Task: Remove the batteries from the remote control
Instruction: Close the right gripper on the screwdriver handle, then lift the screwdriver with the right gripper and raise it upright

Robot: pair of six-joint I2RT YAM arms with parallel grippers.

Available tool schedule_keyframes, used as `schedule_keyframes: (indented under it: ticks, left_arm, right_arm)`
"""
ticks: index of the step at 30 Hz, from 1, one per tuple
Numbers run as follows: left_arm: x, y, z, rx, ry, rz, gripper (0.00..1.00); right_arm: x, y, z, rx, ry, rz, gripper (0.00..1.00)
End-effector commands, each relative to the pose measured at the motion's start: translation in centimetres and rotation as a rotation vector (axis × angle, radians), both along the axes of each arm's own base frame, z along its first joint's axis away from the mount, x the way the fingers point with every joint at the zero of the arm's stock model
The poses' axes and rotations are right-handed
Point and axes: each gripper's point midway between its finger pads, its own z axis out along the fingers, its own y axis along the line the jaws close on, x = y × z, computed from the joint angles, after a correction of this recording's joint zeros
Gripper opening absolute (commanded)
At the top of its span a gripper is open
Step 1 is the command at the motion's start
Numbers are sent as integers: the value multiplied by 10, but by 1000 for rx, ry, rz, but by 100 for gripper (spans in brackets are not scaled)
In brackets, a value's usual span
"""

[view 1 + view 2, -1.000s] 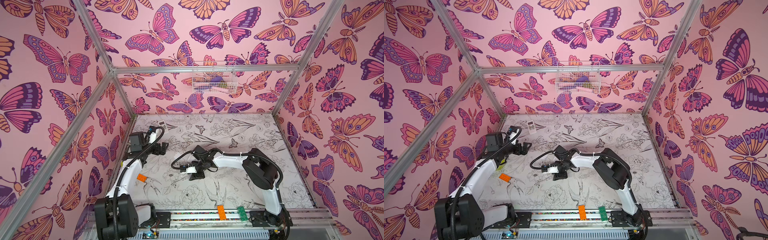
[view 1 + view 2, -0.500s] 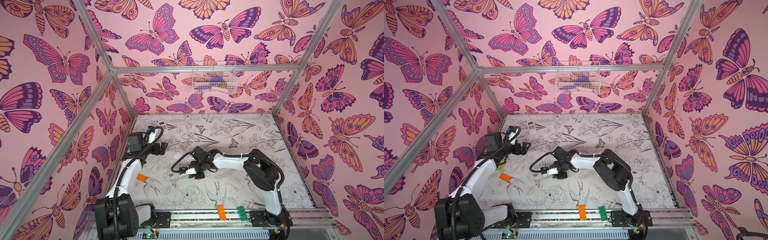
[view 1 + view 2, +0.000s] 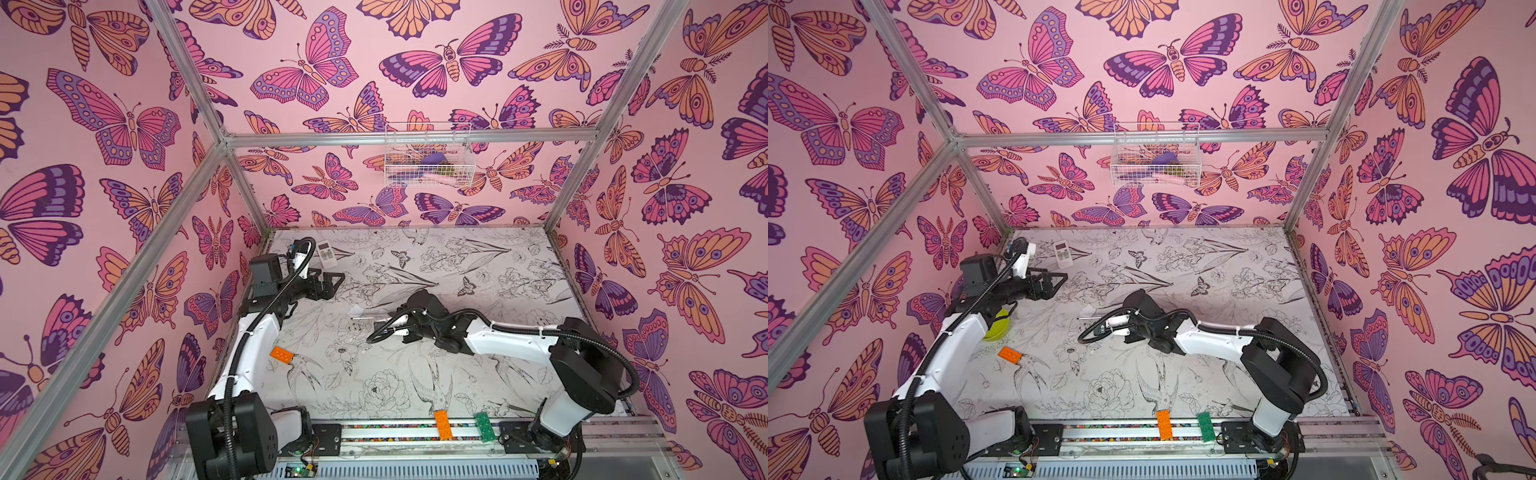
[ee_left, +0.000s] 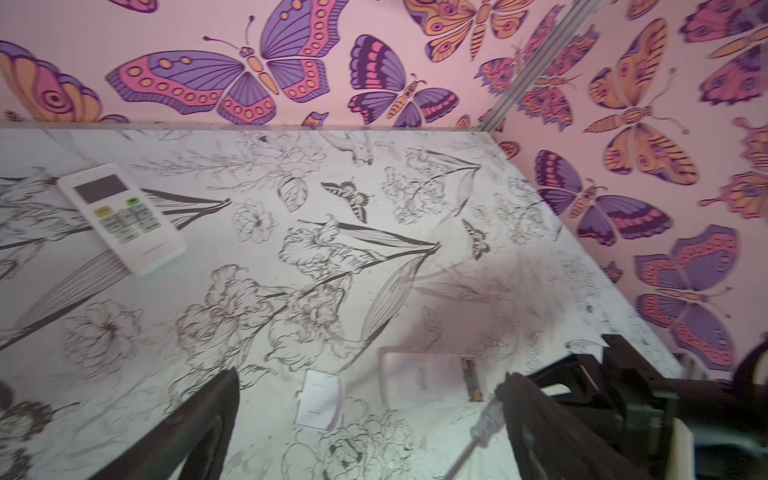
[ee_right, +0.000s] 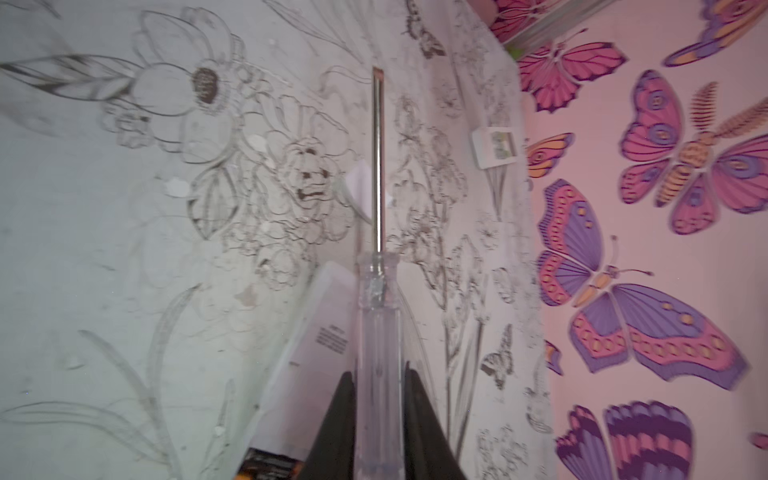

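My right gripper [image 5: 379, 376] is pinching a thin screwdriver with a clear plastic handle and steel shaft [image 5: 378, 316]. The jaws press against both sides of the handle and the shaft sticks out ahead of the fingers. In both top views this gripper works near the centre of the flower-printed white table [image 3: 519, 266].

Under the handle lies a white remote control [image 4: 419, 376], face down with its battery bay uncovered. A black battery with an orange band [image 4: 471, 380] sits in that bay at one end of the remote. I cannot tell how many cells are in there. A small white battery cover [image 4: 320, 399] lies loose on the table just beside the remote.

My left gripper [image 3: 334, 284] hangs at about ten o'clock on the table, jaws spread wide and holding nothing. The opened remote is toward four o'clock from it.

A second white remote with a grey screen and buttons [image 3: 327, 253] lies face up at eleven o'clock, near the back wall. An orange toy brick [image 3: 282, 355] sits at eight o'clock, beside the left arm.
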Motion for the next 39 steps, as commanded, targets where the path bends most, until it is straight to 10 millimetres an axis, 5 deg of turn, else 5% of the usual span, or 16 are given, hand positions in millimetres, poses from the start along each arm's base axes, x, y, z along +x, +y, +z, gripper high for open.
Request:
schedule_keyframes:
  ticks: [1,13,27,39]
  left_arm:
    - [-18,-24,21,-170,16,-151,99]
    - [-18,-42,15,-288,67,-164,98]
    - [-34,-69,13,-299,70,-300,86]
    - [-32,-79,-11,-296,130,-319,84]
  right_arm:
    - [24,-5,34,64,-240,-114,6]
    - [30,-12,68,125,-506,-201,4]
    - [22,-11,102,168,-550,-175,4]
    - [19,-8,116,207,-551,-171,3]
